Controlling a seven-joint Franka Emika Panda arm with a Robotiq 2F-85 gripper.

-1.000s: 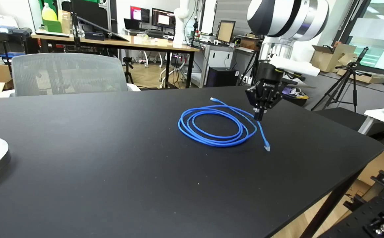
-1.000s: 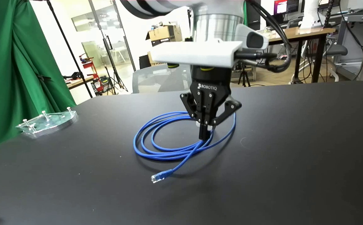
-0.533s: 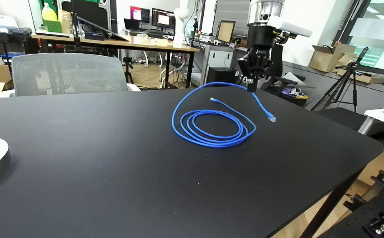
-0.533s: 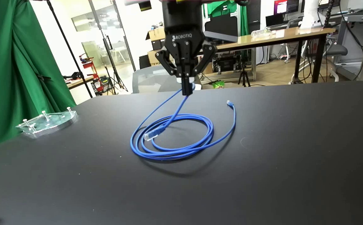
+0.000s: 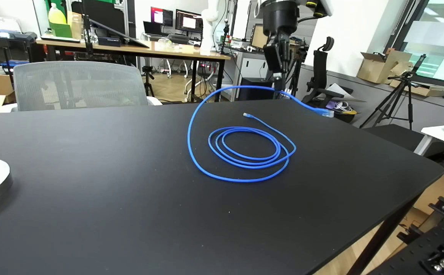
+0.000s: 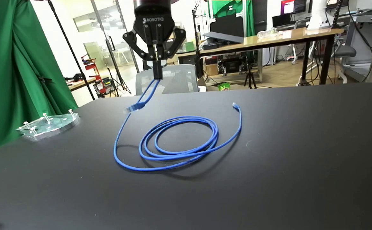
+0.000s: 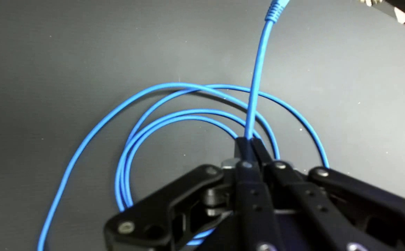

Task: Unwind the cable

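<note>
One blue Ethernet cable (image 5: pixel 254 166) | hand (image 6: pixel 157 75) pinches it near a plug (image 6: pixel 137 106) | coil (image 6: pixel 173 157) below, on counter (image 6: pixel 285 166); pull likely away

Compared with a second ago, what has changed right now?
The fingers, closed on the cable, have risen and shifted left in both exterior views, lifting one plug and drawing the outer loop wide of the inner loops. Nothing was let go. The inner loops and the other plug stayed put.
</note>
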